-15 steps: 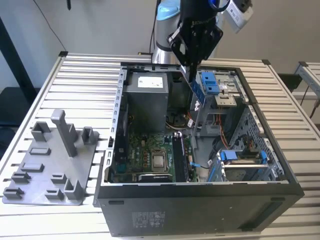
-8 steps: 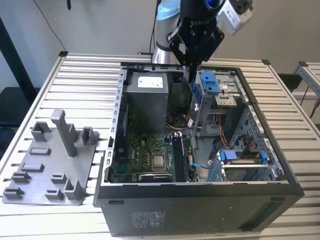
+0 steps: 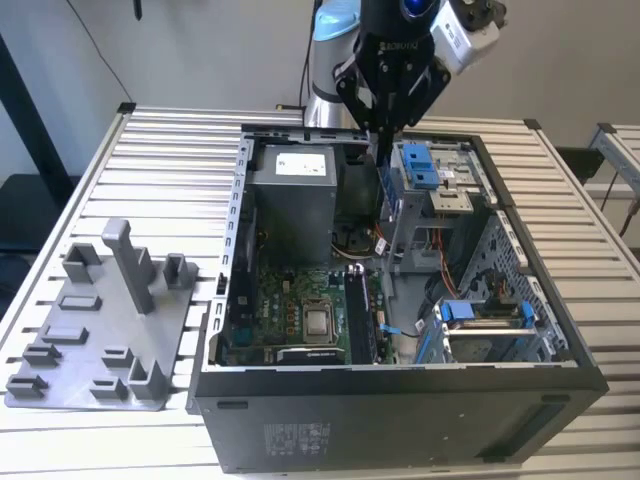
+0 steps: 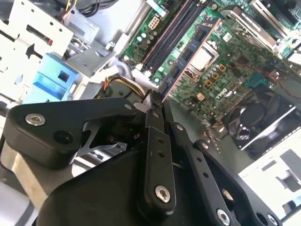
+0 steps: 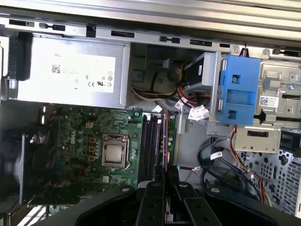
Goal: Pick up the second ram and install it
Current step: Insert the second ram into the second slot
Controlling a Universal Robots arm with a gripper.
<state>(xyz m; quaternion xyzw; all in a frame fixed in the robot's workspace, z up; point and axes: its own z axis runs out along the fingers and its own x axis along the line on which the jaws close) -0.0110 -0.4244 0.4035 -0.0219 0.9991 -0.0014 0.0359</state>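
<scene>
While over case [image 3: 400,425], ram [image 4: 178,63] in hand [image 4: 154,100].

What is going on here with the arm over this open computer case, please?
The robot arm's black claw is shut on the thin, flat dark memory stick, which sticks out beyond its tips. It holds the stick over the open black computer case, above the green motherboard and close to the long black memory slots. The stick is not yet in a slot. A grey plastic fixture tray lies on the table at the exterior view's left.
</scene>
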